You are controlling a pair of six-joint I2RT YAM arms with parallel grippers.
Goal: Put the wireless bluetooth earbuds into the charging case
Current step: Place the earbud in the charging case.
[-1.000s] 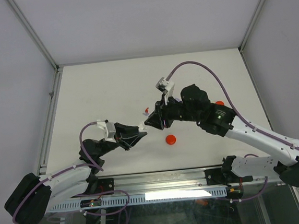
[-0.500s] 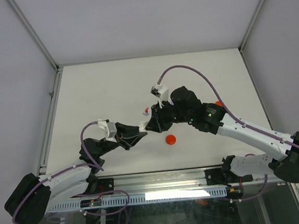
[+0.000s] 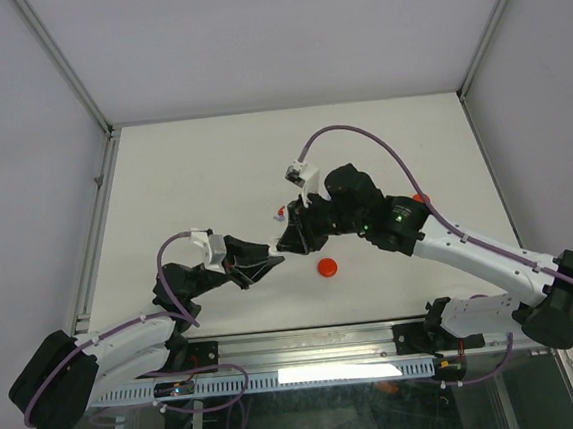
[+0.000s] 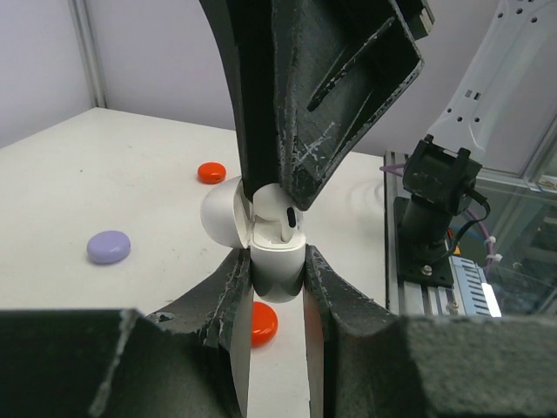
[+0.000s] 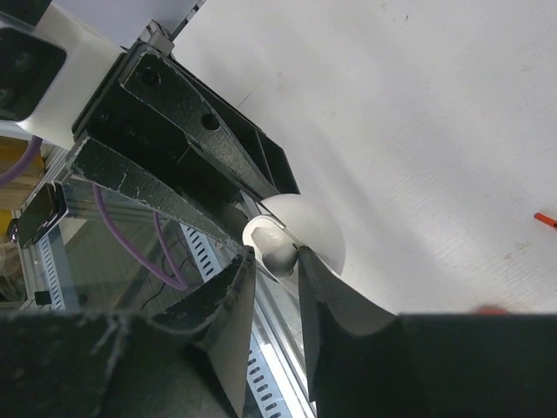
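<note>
Left wrist view gives us the closest look: the left gripper [image 4: 277,259] has its jaws drawn tight on the white rounded plastic charging case [image 4: 277,279], one finger on each side, its hinged lid [image 4: 222,213] swung open toward the left of the frame. From the top of the frame the right gripper [image 5: 277,254] reaches down, jaws nearly together and pinching the white stemmed plastic earbud [image 4: 286,228], whose lower end stands in the mouth of the case. Dark fingers cover its upper part, so we cannot tell how deep it sits. A red round puck [image 4: 261,322] shows below the case, partly hidden by a left finger; a pale purple round puck [image 4: 109,246] lies at the left. Top external view shows just a small white bit of the case between the two meeting grippers at the middle of the white table [image 3: 183,173]. A tiny red-and-pale-purple piece [image 3: 281,213] just above them is too small for us to identify. Bare tabletop spreads toward the upper left and upper right corners.
</note>
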